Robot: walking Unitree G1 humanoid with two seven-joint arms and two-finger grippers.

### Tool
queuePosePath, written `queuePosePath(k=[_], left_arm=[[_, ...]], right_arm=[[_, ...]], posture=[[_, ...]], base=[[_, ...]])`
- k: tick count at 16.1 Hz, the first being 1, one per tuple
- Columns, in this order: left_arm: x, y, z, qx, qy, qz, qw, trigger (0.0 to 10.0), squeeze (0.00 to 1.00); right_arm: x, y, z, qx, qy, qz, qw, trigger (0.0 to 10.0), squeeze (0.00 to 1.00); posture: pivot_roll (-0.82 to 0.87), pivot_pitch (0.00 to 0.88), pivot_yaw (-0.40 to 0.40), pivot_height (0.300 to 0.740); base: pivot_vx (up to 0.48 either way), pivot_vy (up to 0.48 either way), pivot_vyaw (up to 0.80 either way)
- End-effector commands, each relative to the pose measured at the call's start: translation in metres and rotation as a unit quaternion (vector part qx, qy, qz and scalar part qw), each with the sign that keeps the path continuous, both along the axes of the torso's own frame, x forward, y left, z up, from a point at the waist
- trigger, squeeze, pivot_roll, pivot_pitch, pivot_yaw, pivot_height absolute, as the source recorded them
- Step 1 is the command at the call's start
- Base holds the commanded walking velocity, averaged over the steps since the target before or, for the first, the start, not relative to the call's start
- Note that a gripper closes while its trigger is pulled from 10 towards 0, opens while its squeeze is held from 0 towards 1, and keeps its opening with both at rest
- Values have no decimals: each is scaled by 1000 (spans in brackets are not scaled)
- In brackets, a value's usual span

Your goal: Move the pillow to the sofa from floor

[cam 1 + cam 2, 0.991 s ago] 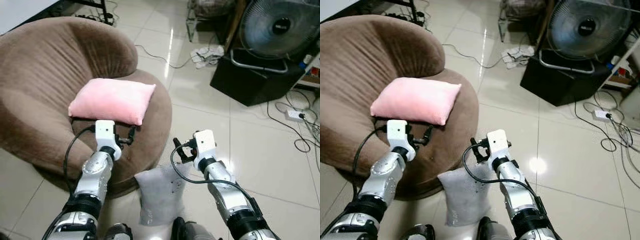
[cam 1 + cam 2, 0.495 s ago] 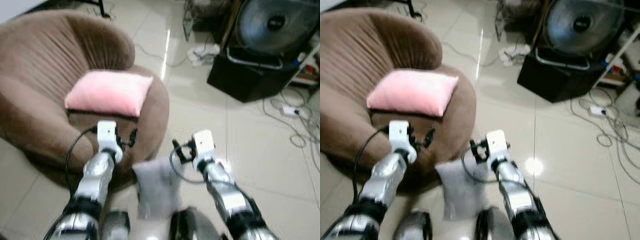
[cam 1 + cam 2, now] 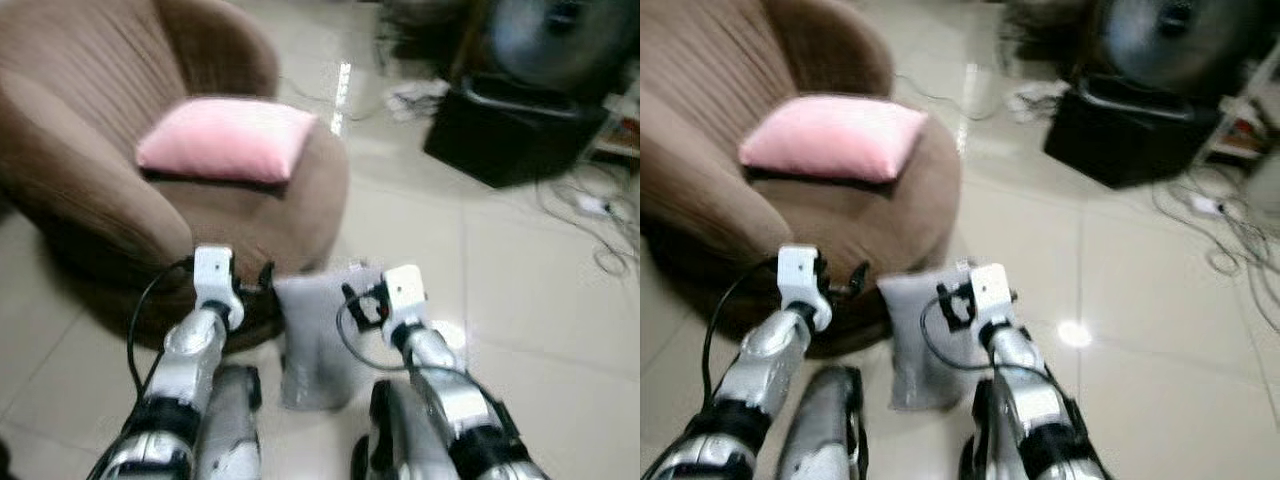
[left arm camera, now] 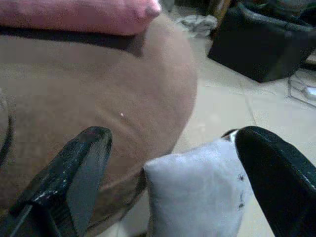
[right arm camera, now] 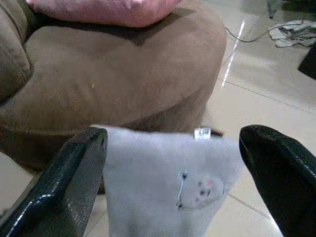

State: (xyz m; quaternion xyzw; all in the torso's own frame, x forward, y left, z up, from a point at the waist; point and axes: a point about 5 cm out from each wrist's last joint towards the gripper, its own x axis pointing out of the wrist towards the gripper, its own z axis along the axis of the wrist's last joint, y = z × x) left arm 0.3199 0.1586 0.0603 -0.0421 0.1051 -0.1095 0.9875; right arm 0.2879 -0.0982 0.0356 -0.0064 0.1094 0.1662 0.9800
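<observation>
Here we see 2 grippers, left gripper (image 4: 168,163) and right gripper (image 5: 173,163), fingers apart, flanking the grey pillow (image 5: 168,182) on the floor (image 3: 540,290) beside the sofa (image 3: 90,190).

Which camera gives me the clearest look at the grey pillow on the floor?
The right wrist view: the grey pillow sits sharp between the open fingers, its printed face and tag visible. The left wrist view catches one corner of it; both eye views show it whole but blurred, against the brown sofa.

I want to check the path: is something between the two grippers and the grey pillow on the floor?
Nothing visible. The grey pillow lies on the tiles against the sofa, with both the left gripper and right gripper open toward it.
</observation>
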Motion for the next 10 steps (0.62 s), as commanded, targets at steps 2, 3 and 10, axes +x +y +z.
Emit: queuePosePath(k=[2,3,10], left_arm=[[-5,4,-7,5,14,4,1000,10000,0],[-6,4,-7,6,14,4,1000,10000,0],[-8,4,-7,20,13,-5,1000,10000,0]], right_arm=[[4,-2,4,-4,-5,-1,1000,10000,376],[4,-2,4,-3,-6,-3,1000,10000,373],[3,0,4,2,-9,0,1000,10000,369]], posture=[[2,141,-58,551],[3,144,-57,551],[6,153,-54,551]], base=[[0,0,0],[0,0,0],[0,0,0]])
